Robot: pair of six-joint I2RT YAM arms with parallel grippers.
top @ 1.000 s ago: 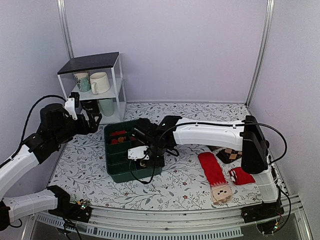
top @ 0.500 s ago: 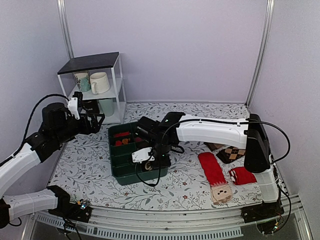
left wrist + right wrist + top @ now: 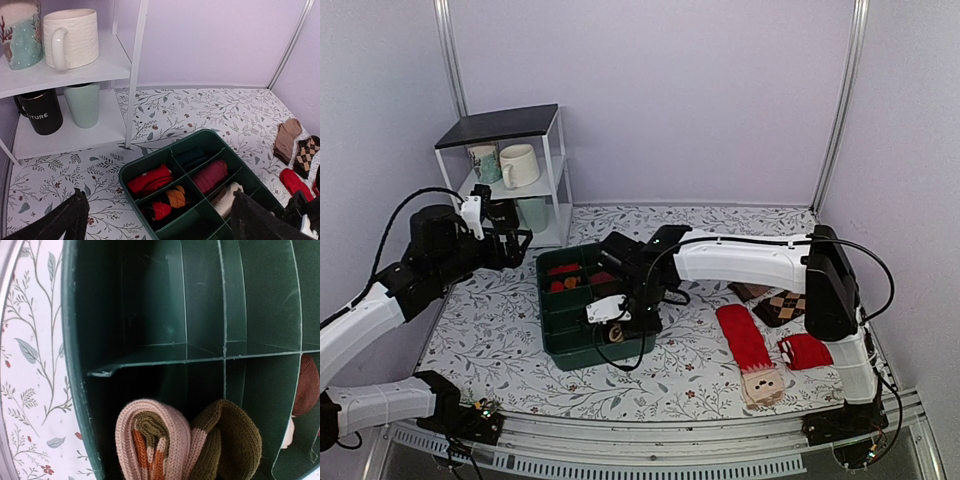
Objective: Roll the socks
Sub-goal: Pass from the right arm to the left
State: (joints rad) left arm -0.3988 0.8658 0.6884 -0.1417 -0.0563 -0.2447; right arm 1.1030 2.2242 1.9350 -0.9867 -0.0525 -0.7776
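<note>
The socks [image 3: 187, 442] are a rolled tan-beige knit bundle with olive-brown and orange stripes. They sit low in a near-corner compartment of the green divided box [image 3: 75, 365]. My right gripper [image 3: 612, 318] reaches down into that box [image 3: 552, 330] and is shut on the socks [image 3: 613, 333]; its fingers are hidden in the right wrist view. My left gripper [image 3: 515, 240] hovers left of the box near the shelf, jaws wide open and holding nothing. In the left wrist view the left gripper [image 3: 159, 194] looks down on the box [image 3: 122, 175].
Other compartments hold rolled pairs: red [image 3: 150, 180], argyle [image 3: 172, 200], maroon [image 3: 210, 176]. A white shelf [image 3: 505, 165] with mugs stands at the back left. Red socks with face-patterned ends [image 3: 750, 350] and argyle socks [image 3: 780, 308] lie right of the box.
The green box and my right gripper inside it have shifted a little to the right. The left gripper has edged rightward toward the box.
</note>
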